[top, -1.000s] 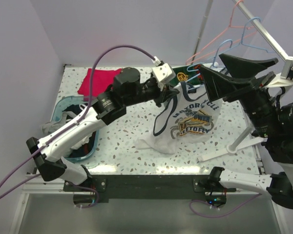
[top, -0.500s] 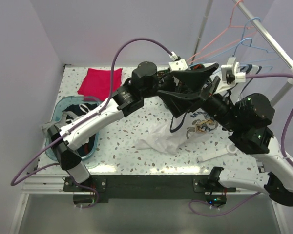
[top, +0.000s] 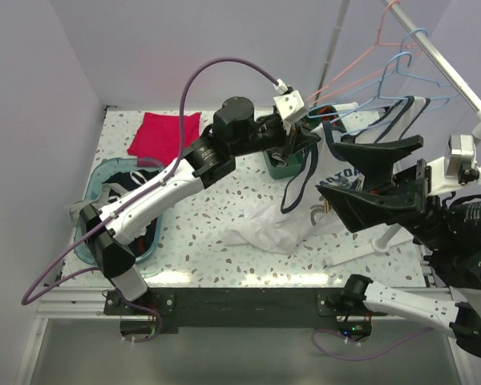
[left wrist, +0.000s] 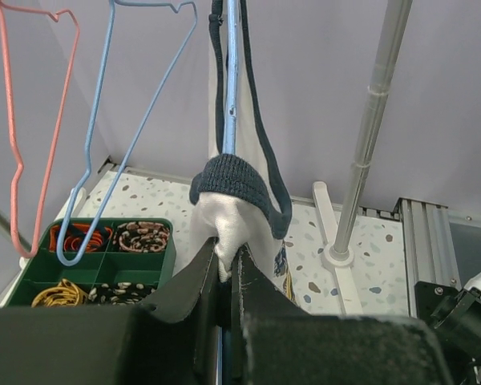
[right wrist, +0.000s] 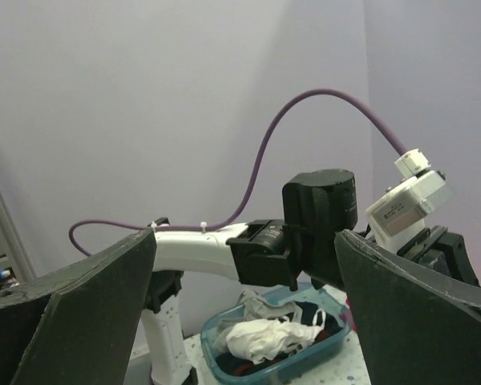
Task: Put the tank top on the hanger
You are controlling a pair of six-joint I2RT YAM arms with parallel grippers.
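Note:
The white tank top (top: 260, 231) hangs by its navy-trimmed straps (top: 401, 112) on the light-blue wire hanger (top: 397, 70) in my left gripper, and its hem trails on the table. In the left wrist view the hanger wire (left wrist: 231, 80) runs up through the straps, above the bunched white fabric (left wrist: 224, 212). My left gripper (top: 303, 138) is shut on that fabric (left wrist: 227, 258). My right gripper (top: 349, 183) is wide open and empty, held in the air right of the shirt. It faces the left arm (right wrist: 311, 196).
A second light-blue hanger (left wrist: 104, 120) and a pink hanger (left wrist: 16, 144) hang nearby. A green compartment tray (top: 282, 167) sits under the left gripper. The rack's pole (left wrist: 369, 136) and foot (top: 361, 253) stand at the right. A red folded cloth (top: 164, 132) and a blue basin of clothes (top: 104, 180) lie at the left.
My right gripper has moved toward the near edge, still open. The shirt's straps have gone up to the hanger in my left gripper. The left gripper keeps its hold.

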